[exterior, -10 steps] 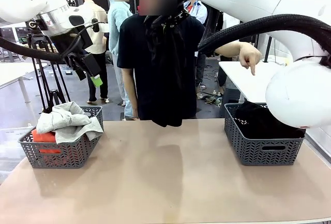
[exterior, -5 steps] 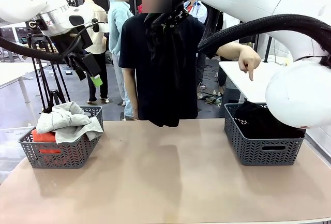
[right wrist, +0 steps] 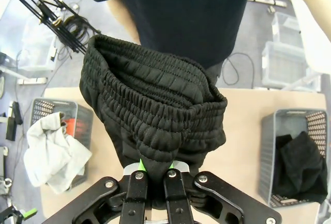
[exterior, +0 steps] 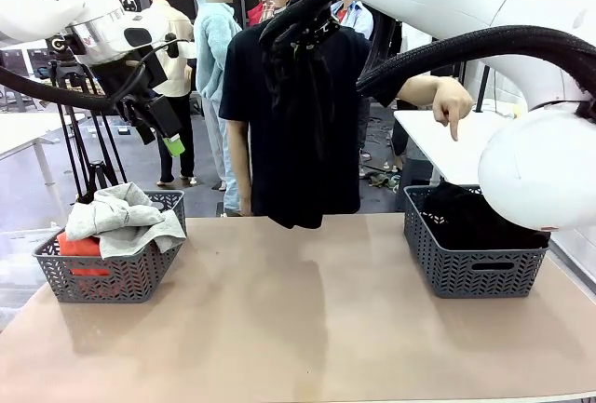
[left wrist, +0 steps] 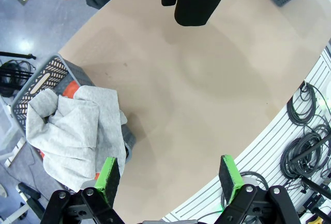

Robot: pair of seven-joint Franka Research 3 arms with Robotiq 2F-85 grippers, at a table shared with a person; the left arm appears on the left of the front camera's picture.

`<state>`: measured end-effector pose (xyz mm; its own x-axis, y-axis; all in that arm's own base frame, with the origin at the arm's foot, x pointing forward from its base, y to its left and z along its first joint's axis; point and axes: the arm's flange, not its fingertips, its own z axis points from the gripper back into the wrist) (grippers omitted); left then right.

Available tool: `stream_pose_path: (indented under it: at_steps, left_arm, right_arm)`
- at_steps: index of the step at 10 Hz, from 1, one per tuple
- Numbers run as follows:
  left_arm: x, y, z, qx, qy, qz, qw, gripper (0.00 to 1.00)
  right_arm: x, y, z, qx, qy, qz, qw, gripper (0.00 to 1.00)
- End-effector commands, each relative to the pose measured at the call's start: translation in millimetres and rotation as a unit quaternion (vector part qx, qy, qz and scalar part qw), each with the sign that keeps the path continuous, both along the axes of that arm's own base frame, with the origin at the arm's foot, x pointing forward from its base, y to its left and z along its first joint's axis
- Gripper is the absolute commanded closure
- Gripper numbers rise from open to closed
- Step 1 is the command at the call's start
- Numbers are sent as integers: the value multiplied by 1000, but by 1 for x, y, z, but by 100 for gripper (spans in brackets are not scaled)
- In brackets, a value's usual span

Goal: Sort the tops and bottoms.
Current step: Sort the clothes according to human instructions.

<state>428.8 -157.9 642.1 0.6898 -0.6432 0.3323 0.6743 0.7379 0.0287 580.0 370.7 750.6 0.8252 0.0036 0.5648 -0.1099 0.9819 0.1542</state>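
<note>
The bench (exterior: 298,329) carries two grey baskets. In the left basket (exterior: 112,277), a grey top (exterior: 121,217) is draped over an orange top (exterior: 79,247); in the right basket (exterior: 473,268), black bottoms (exterior: 466,217) are piled. The left claw (exterior: 160,133) is held wide above the left basket. Mid-bench, black shorts (exterior: 298,142) are pinched at the waistband by the right claw (right wrist: 153,177) and hang high. Beyond, a person's hand (exterior: 452,105) is pointed down at the right basket.

a robotics lab or demo hall: a tan tabletop (exterior: 298,329) on a slotted metal frame, coiled cables (left wrist: 305,131) hanging along its edge, camera tripods (exterior: 88,142) on the grey floor, clear storage bins (right wrist: 287,61), and more white tables behind.
</note>
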Motion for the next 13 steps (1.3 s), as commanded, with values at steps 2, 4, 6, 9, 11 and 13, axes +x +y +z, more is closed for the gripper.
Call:
stream_pose_path:
  at_steps: [2, 4, 6, 9, 11, 13]
  left_arm:
    - [-1, 1, 1, 0, -1, 0, 1000, 0]
    - [-1, 1, 1, 0, -1, 0, 1000, 0]
    - [-1, 1, 1, 0, -1, 0, 1000, 0]
    - [-1, 1, 1, 0, -1, 0, 1000, 0]
    - [-1, 1, 1, 0, -1, 0, 1000, 0]
    - [-1, 1, 1, 0, -1, 0, 1000, 0]
  right_arm:
    - [-9, -51, 49, -13, -39, -103, 994, 100]
    - [-24, -98, 86, -26, -59, -165, 984, 100]
    - [-28, -153, 93, -57, -57, -223, 971, 100]
    - [-48, -203, 92, -34, -37, -264, 963, 100]
    - [-26, -191, 109, -49, -48, -235, 970, 100]
    - [-26, -191, 109, -49, -48, -235, 970, 100]
